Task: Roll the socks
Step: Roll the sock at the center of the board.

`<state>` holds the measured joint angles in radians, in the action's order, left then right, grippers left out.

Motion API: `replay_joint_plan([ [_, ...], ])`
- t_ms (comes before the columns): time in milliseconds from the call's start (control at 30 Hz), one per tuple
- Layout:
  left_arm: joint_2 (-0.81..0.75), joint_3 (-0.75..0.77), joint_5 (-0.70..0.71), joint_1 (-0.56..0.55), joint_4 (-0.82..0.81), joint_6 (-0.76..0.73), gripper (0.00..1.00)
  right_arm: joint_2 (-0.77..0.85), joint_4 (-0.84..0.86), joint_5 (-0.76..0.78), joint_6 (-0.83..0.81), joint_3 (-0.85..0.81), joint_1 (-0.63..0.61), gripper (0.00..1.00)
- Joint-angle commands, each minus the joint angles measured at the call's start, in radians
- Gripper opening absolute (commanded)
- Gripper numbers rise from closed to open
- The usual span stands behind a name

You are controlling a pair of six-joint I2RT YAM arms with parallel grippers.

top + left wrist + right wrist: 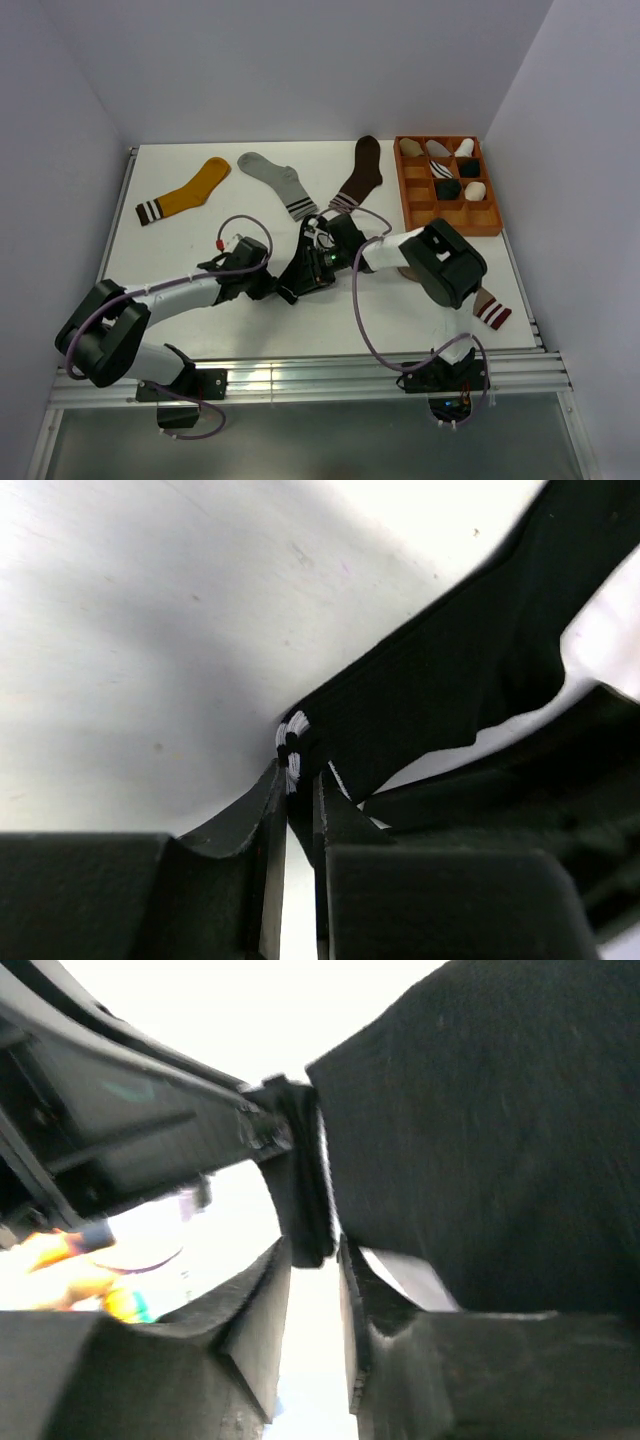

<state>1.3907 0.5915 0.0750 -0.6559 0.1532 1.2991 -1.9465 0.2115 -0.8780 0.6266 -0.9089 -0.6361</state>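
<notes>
Black sock (450, 680) caught at its striped cuff
The left fingers (250, 815) pinch the white-striped cuff edge (right at their tips), the sock trailing across the counter (150, 630); the right fingers (250, 1330) stand slightly parted, with black fabric just beside them.

Five loose socks show: a mustard sock (185, 193), a grey sock (278, 182), a dark brown sock (360, 175), a taupe sock (488, 308) and a black sock (450, 680). One orange tray (480, 229) holds seven rolled bundles (449, 188). One table (180, 260) carries them all. There are two arms (170, 295), with one left hand (297, 770) and one right hand (315, 1260). Two purple cables (356, 305) loop, one along each arm.
</notes>
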Motion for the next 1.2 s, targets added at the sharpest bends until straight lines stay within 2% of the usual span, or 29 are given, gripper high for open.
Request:
replay_joint_plan([
  [0, 0.019, 0.088, 0.075, 0.004, 0.203, -0.078, 0.07, 0.15, -0.116, 0.268, -0.178, 0.034, -0.048, 0.37],
  [67, 0.046, 0.109, 0.062, 0.004, 0.227, -0.096, 0.06, 0.208, -0.123, 0.368, -0.214, 0.054, -0.079, 0.43],
  [233, 0.094, 0.146, 0.02, 0.004, 0.236, -0.104, 0.06, 0.362, -0.133, 0.646, -0.343, 0.094, -0.216, 0.47],
  [267, 0.102, 0.146, 0.014, 0.004, 0.233, -0.103, 0.06, 0.391, -0.132, 0.742, -0.361, 0.1, -0.243, 0.47],
  [467, 0.128, 0.157, -0.01, 0.006, 0.226, -0.11, 0.06, 0.377, -0.092, 1.006, -0.476, 0.11, -0.424, 0.5],
  [667, 0.137, 0.157, -0.023, 0.007, 0.226, -0.119, 0.06, 0.316, -0.077, 1.139, -0.538, 0.076, -0.53, 0.5],
  [933, 0.14, 0.149, -0.04, 0.013, 0.21, -0.119, 0.06, 0.219, -0.087, 1.241, -0.573, 0.024, -0.588, 0.48],
  [1167, 0.143, 0.14, -0.043, 0.013, 0.204, -0.121, 0.06, 0.218, -0.089, 1.318, -0.57, 0.008, -0.613, 0.47],
])
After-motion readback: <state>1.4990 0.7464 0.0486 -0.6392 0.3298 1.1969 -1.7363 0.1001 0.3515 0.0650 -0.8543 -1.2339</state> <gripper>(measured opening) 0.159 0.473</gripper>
